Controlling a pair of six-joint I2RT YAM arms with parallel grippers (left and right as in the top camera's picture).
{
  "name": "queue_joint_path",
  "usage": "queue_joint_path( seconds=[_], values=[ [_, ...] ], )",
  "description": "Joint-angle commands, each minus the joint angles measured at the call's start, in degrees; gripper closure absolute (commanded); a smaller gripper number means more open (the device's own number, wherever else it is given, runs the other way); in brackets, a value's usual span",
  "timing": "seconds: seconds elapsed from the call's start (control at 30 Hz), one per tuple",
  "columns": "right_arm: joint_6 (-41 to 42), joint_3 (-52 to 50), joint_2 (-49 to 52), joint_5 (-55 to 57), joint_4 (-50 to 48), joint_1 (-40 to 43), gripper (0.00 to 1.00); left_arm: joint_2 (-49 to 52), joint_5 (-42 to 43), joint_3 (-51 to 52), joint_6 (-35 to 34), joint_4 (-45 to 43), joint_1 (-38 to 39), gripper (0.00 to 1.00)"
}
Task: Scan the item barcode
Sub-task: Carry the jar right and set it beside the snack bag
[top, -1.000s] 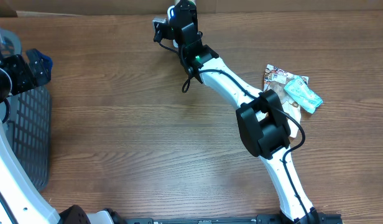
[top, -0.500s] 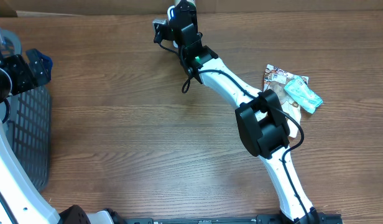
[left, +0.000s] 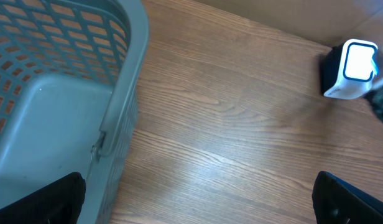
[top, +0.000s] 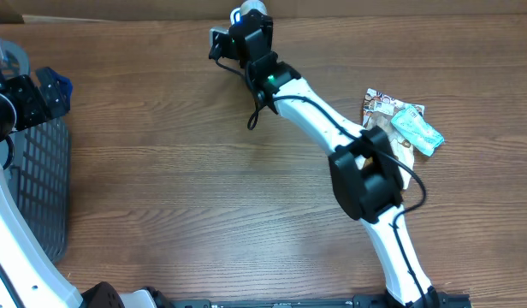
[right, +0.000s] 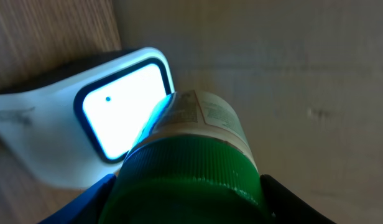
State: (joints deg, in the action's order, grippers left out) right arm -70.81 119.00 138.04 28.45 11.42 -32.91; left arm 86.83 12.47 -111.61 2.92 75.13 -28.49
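Since a second ago the right arm's black elbow (top: 366,184) has slid a little toward 4 o'clock and its gripper has edged toward 6 o'clock; the left arm, basket and packets lie as before. Taking the overhead view as the dial, with 12 o'clock at the far edge of the wooden table (top: 178,197), the nearest thing is that elbow, at about 4 o'clock. At 9 o'clock stands the grey mesh basket (top: 32,180), partly out of frame, and just beyond it the left gripper (left: 201,199) hangs over the basket's rim and the bare wood beside it, jaws spread wide with nothing between them. Out at 2 o'clock lie two snack packets, a teal packet (top: 416,130) resting partly on a patterned packet (top: 381,104), both just beside the right arm's white forearm. Farthest off, at 12 o'clock, the right gripper (top: 249,30) is clamped on a bottle (right: 207,121), its fingers (right: 86,199) pressed on either side of the green ribbed cap (right: 188,180). The bottle's pale printed label sits right against the edge of the scanner (right: 120,112), whose white window is lit; whether they touch cannot be told. Behind them rises a cardboard wall (right: 291,74).
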Motion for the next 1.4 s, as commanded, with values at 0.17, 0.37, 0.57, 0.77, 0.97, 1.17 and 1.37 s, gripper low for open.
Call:
queue_joint_path(
  seconds=[0.17,0.37,0.57,0.77,0.97,1.17,1.37],
  values=[
    [39.80,1.03,-22.56,-10.91,22.10,-1.55,0.53,0.07,0.66,-0.17,-0.76,-0.15,0.39,0.00],
    [58.18,1.01,-28.61,-42.82,46.42,0.02,0.53,0.07,0.66,-0.17,-0.76,-0.15,0.39,0.01],
    [58.18,0.94,-24.41,-45.88,64.74,0.85,0.59,0.07,0.66,-0.17,-0.76,-0.15,0.39,0.01],
    [63.34,0.94,-17.68,-31.04,73.53,1.53,0.59,0.07,0.66,-0.17,-0.76,-0.15,0.39,0.00],
    [75.25,0.94,-11.80,-18.99,73.02,5.05,0.58,0.07,0.66,-0.17,-0.76,-0.15,0.39,0.01],
    [82.44,0.94,-6.82,-19.80,72.81,11.43,0.59,0.07,0.66,-0.17,-0.76,-0.13,0.39,0.00],
    [81.83,0.94,-5.35,-27.71,73.85,19.71,0.62,0.07,0.66,-0.17,-0.76,-0.15,0.39,0.00]
  ],
)
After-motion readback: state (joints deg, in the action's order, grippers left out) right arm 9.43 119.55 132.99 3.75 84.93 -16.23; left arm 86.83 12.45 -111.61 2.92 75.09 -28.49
